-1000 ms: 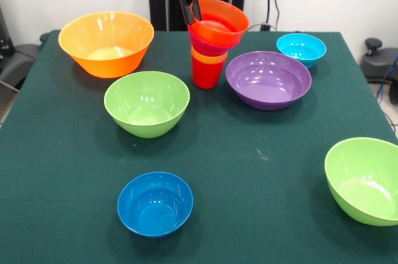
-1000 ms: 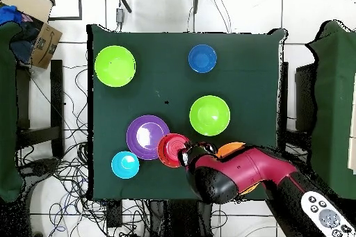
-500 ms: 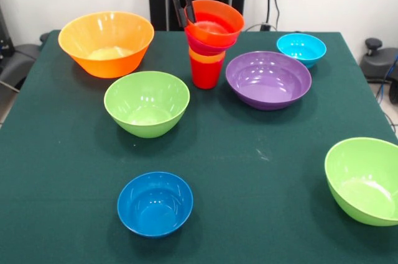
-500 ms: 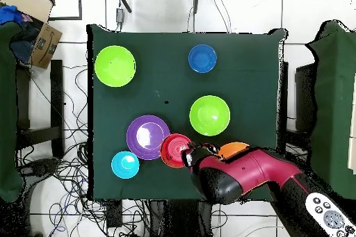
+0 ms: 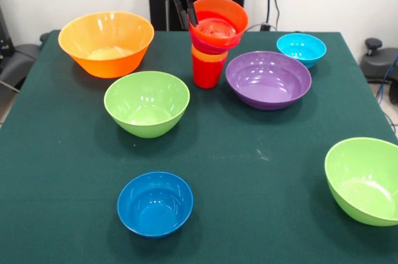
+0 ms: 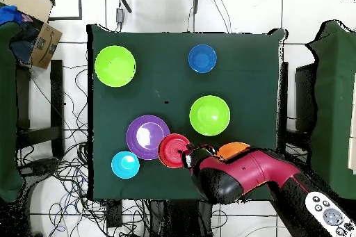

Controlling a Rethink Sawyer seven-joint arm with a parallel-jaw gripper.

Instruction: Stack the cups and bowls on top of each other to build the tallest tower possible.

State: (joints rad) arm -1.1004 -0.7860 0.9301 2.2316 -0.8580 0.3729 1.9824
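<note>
step: seating orange bowl (image 5: pixel 217 20) on tower (image 5: pixel 209 53) | gripper (image 5: pixel 185 10) clenched on its 9 o'clock rim | next: release gently, lift clear

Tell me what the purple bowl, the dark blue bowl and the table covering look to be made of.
Purple bowl: probably plastic with a glossy finish, since bright highlights streak its smooth inside.
Dark blue bowl: likely the same shiny plastic, with soft reflections and even colour.
Table covering: seemingly a dark green cloth, matte, with no shine and a few pale specks.
</note>
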